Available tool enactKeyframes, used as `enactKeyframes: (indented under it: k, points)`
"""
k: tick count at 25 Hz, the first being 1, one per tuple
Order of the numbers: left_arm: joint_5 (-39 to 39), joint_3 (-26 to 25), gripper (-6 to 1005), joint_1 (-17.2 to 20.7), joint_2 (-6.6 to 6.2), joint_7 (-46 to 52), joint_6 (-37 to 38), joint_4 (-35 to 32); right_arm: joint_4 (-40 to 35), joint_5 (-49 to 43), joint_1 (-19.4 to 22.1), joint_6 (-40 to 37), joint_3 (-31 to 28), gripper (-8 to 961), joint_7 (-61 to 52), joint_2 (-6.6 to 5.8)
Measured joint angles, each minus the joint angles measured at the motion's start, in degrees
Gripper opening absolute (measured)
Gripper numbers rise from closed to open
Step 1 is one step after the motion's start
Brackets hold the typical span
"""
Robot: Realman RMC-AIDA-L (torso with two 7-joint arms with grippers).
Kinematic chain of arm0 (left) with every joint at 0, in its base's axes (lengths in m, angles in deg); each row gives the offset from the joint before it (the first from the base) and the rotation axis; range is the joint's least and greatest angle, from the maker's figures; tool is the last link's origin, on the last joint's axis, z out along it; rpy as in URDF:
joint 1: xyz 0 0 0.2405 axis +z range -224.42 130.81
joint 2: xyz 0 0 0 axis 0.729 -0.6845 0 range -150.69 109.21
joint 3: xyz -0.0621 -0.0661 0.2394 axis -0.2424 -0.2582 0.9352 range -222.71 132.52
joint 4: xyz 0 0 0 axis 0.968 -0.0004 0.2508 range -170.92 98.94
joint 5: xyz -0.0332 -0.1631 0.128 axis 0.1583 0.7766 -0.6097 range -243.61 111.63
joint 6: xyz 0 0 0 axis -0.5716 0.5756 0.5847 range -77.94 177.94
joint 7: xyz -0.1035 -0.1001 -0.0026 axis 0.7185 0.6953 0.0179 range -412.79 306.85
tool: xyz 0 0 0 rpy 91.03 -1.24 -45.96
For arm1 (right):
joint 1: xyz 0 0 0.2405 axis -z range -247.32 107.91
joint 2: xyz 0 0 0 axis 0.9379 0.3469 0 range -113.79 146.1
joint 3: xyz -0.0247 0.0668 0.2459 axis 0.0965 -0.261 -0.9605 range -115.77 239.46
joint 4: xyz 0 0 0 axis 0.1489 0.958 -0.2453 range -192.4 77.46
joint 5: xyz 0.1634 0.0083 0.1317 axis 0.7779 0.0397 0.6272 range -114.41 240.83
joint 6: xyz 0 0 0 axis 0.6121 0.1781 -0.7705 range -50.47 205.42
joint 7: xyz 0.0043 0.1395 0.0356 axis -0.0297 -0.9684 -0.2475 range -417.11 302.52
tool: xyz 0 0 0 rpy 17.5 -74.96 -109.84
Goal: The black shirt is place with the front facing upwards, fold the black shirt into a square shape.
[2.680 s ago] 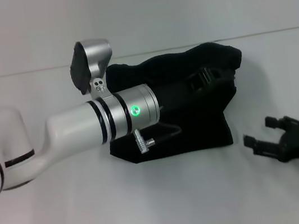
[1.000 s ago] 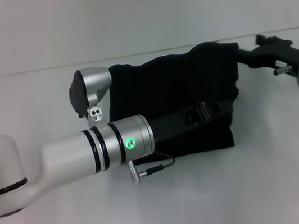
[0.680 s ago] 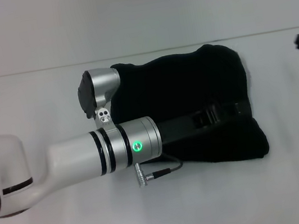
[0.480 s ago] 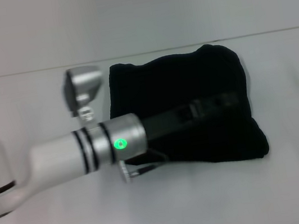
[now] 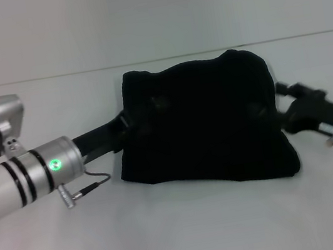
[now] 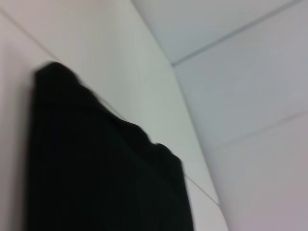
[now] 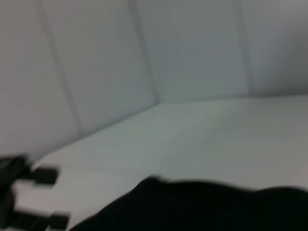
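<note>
The black shirt (image 5: pixel 201 122) lies folded into a thick, roughly square bundle in the middle of the white table; no lettering shows. It fills the lower part of the left wrist view as the black shirt (image 6: pixel 96 183) and the near edge of the right wrist view as the black shirt (image 7: pixel 202 207). My left gripper (image 5: pixel 126 124) is low at the bundle's left edge. In the right wrist view that left gripper (image 7: pixel 52 197) shows two fingers spread apart with table between them. My right gripper (image 5: pixel 283 109) is at the bundle's right edge, dark against the cloth.
The white table (image 5: pixel 189 229) runs back to a pale wall (image 5: pixel 149 13) well behind the shirt. A short cable with a metal plug (image 5: pixel 79 191) hangs from my left wrist beside the shirt's front left corner.
My left arm has drawn back leftward from over the shirt to its left edge. My right arm has come in from the far right to the shirt's right edge. The bundle keeps its shape.
</note>
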Motion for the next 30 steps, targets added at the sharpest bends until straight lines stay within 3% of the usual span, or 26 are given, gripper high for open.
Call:
enactKeyframes:
  k: [5, 10, 18, 23, 30]
  points:
    - [-0.3, 0.1, 909, 1.6, -1.84, 2.8, -0.5, 0.1, 1.1, -0.4, -1.5, 6.6, 7.1, 900, -0.1, 0.26]
    - [-0.5, 0.5, 931, 2.9, -3.77, 5.9, -0.5, 0.2, 1.7, -0.2, -1.6, 11.8, 8.4, 900, -0.3, 0.27]
    - [-2.9, 2.9, 932, 3.0, -6.04, 13.5, -0.4, 0.1, -2.6, 0.1, 1.9, -1.1, 7.6, 899, -0.4, -0.35]
    - [-3.5, 3.7, 908, 3.4, -6.16, 15.7, -0.6, 0.0, -5.7, -4.2, 6.1, -11.3, 8.5, 900, 0.2, -0.88]
    - [-6.9, 3.8, 874, 3.6, -6.19, 18.0, -0.7, 0.1, -5.8, -11.0, 8.6, -13.5, 8.6, 899, 1.9, -0.41]
